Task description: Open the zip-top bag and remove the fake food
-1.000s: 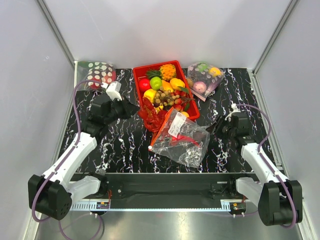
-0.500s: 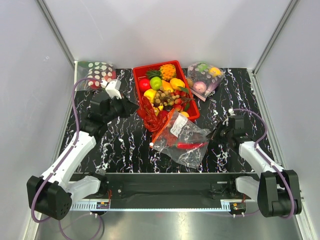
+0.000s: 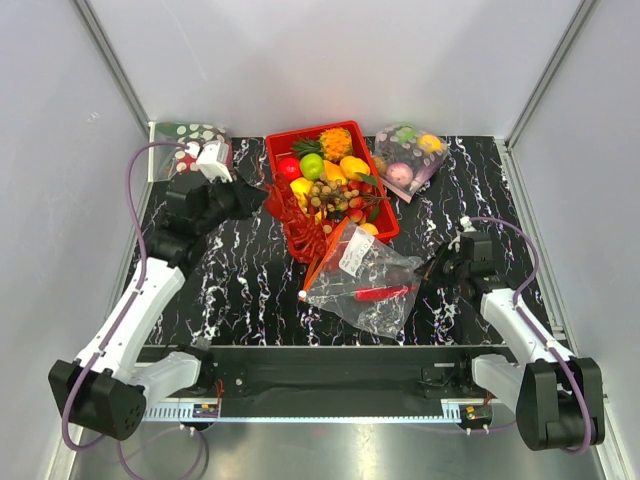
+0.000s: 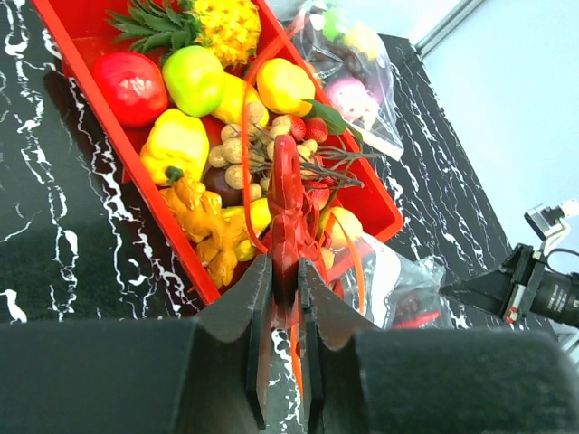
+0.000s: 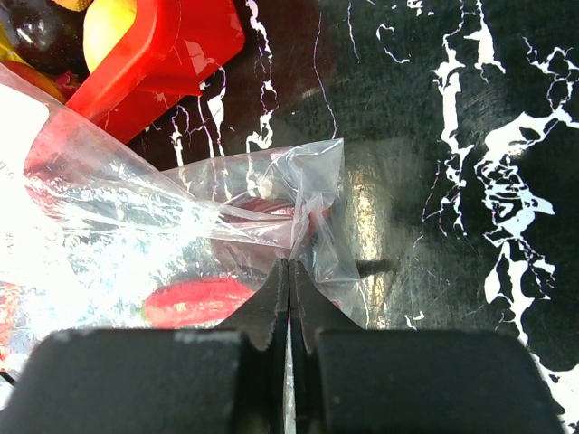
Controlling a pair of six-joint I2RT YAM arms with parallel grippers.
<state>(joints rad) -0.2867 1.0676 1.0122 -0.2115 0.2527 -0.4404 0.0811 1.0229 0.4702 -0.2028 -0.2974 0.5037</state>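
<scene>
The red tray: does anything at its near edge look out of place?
Yes. A red lobster, clamped in the left tool, overhangs the tray rim instead of lying inside with the fruit.

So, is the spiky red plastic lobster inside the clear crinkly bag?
No, the left gripper holds the lobster outside the bag, by the red tray.

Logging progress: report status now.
Left gripper jaws shut on lobster, at tray edge. Right gripper pinching zip-top bag edge. Chili inside bag.
</scene>
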